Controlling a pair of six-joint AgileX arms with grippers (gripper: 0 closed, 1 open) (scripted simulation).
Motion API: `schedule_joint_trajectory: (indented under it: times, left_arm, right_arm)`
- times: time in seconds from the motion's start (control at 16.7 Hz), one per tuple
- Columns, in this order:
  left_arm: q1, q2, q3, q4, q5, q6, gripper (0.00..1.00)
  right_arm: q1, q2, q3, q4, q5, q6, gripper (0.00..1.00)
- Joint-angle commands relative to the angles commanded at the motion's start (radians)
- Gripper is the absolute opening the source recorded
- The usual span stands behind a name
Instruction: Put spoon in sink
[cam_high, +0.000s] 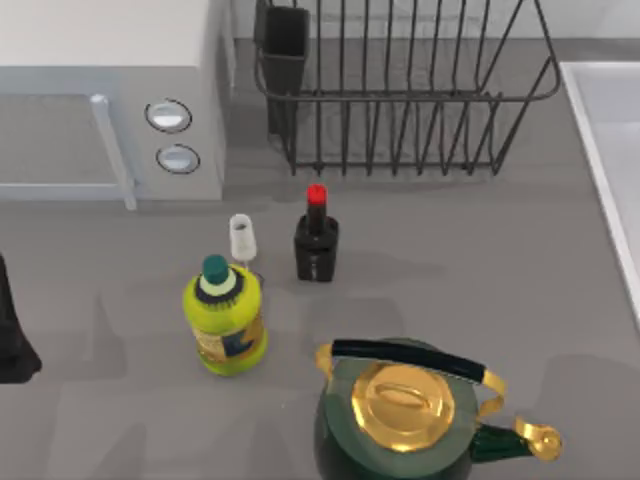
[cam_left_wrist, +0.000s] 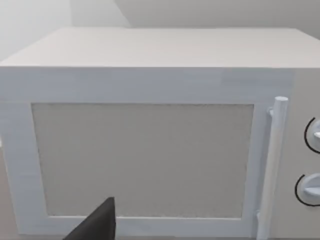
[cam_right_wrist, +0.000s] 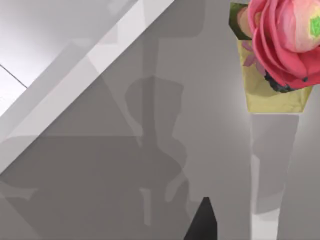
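Starting out, with no spoon clearly spotted yet
Left gripper (cam_left_wrist: 99, 225) faces the microwave (cam_left_wrist: 150, 150), right gripper (cam_right_wrist: 202, 222) hovers just beside the sink (cam_right_wrist: 80, 70) rim; both jaws' openings cannot be told; next move calls for locating the spoon

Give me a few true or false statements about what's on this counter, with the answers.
1. The kettle is dark green with a gold lid. True.
2. The yellow bottle lies on its side. False: it stands upright, green cap on top.
3. The dish rack is at the back, between the microwave and the sink. True.
4. The small black bottle has a blue cap. False: its cap is red.
5. The microwave door is open. False: it is shut.
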Motion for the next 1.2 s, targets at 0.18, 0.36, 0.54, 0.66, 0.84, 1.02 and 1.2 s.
schedule_joint_trajectory:
  times: [0.18, 0.36, 0.54, 0.66, 0.84, 1.02, 1.2]
  left_arm:
    - [0.0, 0.0, 0.0, 0.0, 0.0, 0.0, 1.0]
    - [0.0, 0.0, 0.0, 0.0, 0.0, 0.0, 1.0]
    - [0.0, 0.0, 0.0, 0.0, 0.0, 0.0, 1.0]
    - [0.0, 0.0, 0.0, 0.0, 0.0, 0.0, 1.0]
    - [0.0, 0.0, 0.0, 0.0, 0.0, 0.0, 1.0]
    - [0.0, 0.0, 0.0, 0.0, 0.0, 0.0, 1.0]
    - [0.0, 0.0, 0.0, 0.0, 0.0, 0.0, 1.0]
  right_arm:
    - [0.024, 0.157, 0.187, -0.075, 0.002, 0.035, 0.0]
    - [0.059, 0.358, 0.464, -0.171, 0.003, 0.076, 0.0]
    - [0.101, 0.584, 0.801, -0.279, 0.004, 0.122, 0.0]
    - [0.131, 0.733, 1.033, -0.348, 0.004, 0.153, 0.0]
    - [0.177, 0.933, 1.347, -0.438, 0.005, 0.195, 0.0]
    - [0.217, 1.092, 1.592, -0.503, 0.007, 0.231, 0.0]
    - [0.248, 1.195, 1.75, -0.539, 0.01, 0.254, 0.0]
